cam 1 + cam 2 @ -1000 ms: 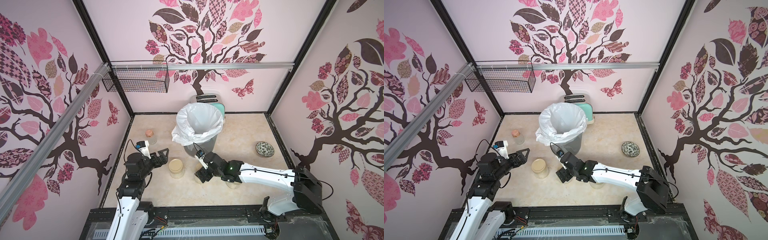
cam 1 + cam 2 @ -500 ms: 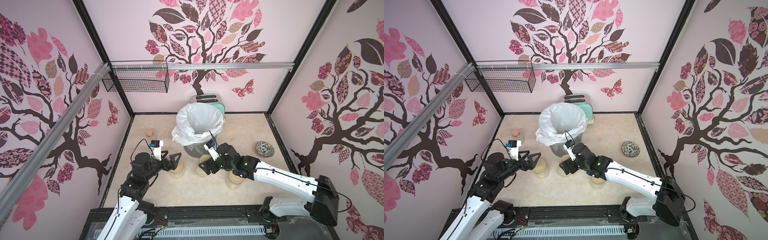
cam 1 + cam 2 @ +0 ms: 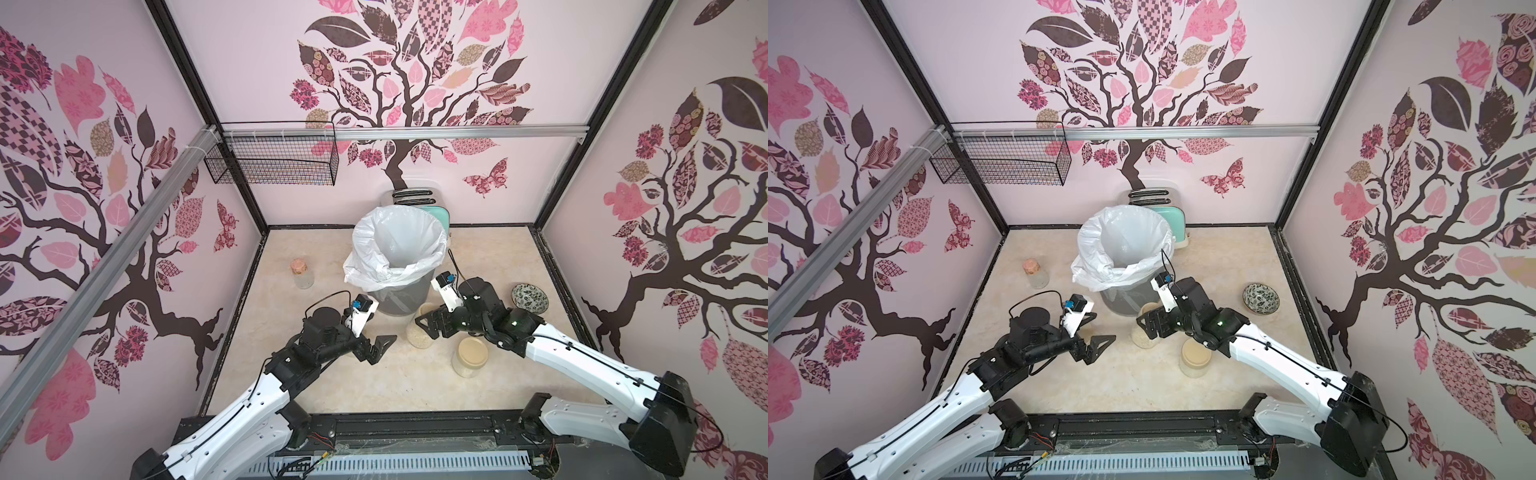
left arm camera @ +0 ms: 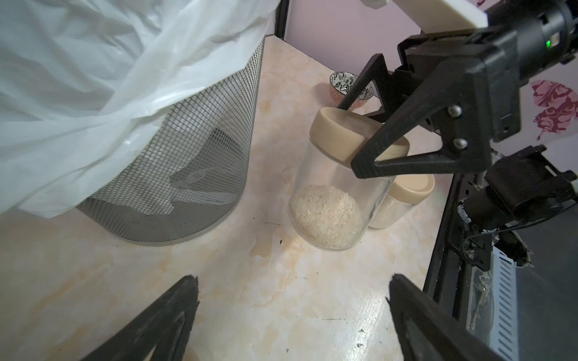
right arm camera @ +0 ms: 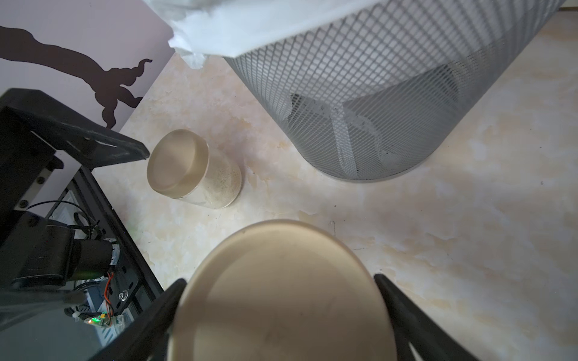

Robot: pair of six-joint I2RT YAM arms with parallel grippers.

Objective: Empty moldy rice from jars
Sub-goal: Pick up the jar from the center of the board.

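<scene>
A clear glass jar [image 4: 328, 200] hangs tilted above the table beside the mesh bin, with the moldy rice [image 4: 325, 215] pale in its bottom. My right gripper [image 5: 280, 284] is shut on its beige lid [image 4: 337, 131], one finger on each side; both top views show this grip [image 3: 426, 320] [image 3: 1148, 318]. A second lidded jar [image 3: 471, 357] [image 3: 1195, 357] stands just in front of it. A third jar [image 5: 194, 168] with rice shows only in the right wrist view, hidden under my left arm in the top views. My left gripper [image 3: 380, 349] [image 4: 292, 290] hangs open and empty over bare table, left of the held jar.
The mesh bin [image 3: 399, 301] with a white bag [image 3: 395, 245] stands at the middle, close behind both grippers. A patterned bowl [image 3: 530, 297] sits at the right, a cork-stoppered flask [image 3: 302, 274] at the left. A wire basket [image 3: 274, 162] hangs on the back rail.
My right gripper has carried its jar back and right, toward the bin. My left arm has swung right toward the middle and now covers the third jar in the top views.
</scene>
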